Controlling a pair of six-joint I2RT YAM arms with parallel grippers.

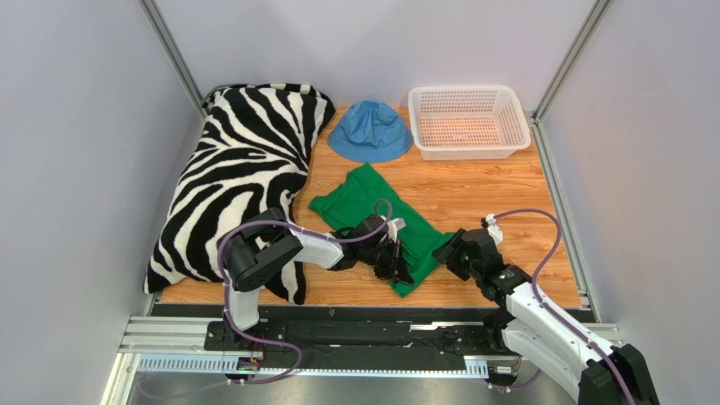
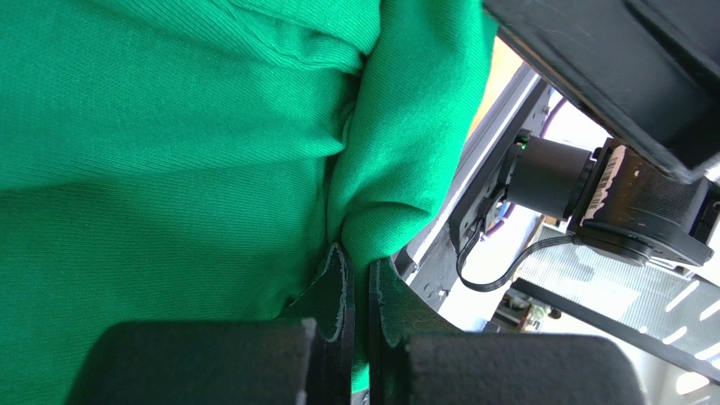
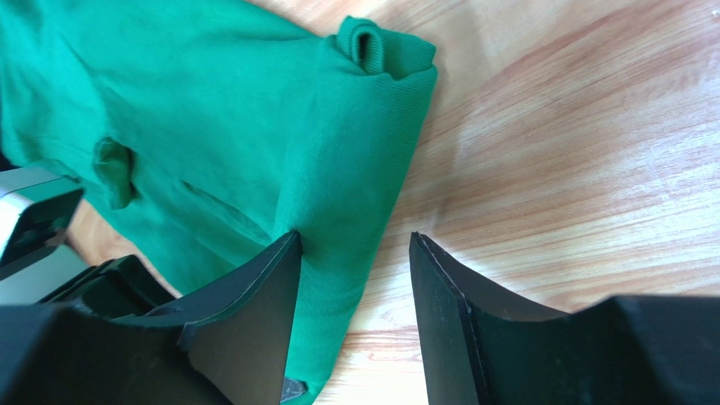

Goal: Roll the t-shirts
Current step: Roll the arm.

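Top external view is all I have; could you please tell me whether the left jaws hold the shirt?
Observer: Yes; the left wrist view shows the left jaws shut on a fold at the shirt's edge.
Operator: Thank you. And the right jaws?
Observer: Open, with the shirt's edge between them: one finger over cloth, the other over bare table.
Operator: Is that edge flat?
Observer: Mostly; its far corner is curled into a small loop.
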